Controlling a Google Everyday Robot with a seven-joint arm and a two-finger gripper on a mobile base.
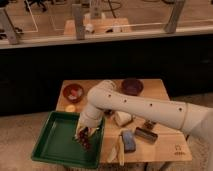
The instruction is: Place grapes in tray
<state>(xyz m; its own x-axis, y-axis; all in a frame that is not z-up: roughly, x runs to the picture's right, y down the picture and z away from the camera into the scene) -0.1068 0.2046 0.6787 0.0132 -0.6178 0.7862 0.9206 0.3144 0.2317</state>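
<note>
- The pincer [82,136] hangs at the end of the white arm [145,107], low over the right-hand part of the tray [47,147]; it points downward and a little toward the camera
- The grapes [84,141], a dark bumpy cluster, sit right at the pincer's tip and are being released from it; whether they already touch the tray floor or hang just above it cannot be told
- The relation that matters: the grapes lie directly below the pincer and inside the tray's raised rim, near its right edge and not over the tabletop [165,150]; so, as a judgement, the present move is only a short drop or release, with no sideways travel needed
- The cluster sits close to the right rim; a release here could let berries roll against it, though the rim should hold them
- The red-brown bowl [73,92] and dark purple bowl [132,85] stand well apart, behind the arm
</note>
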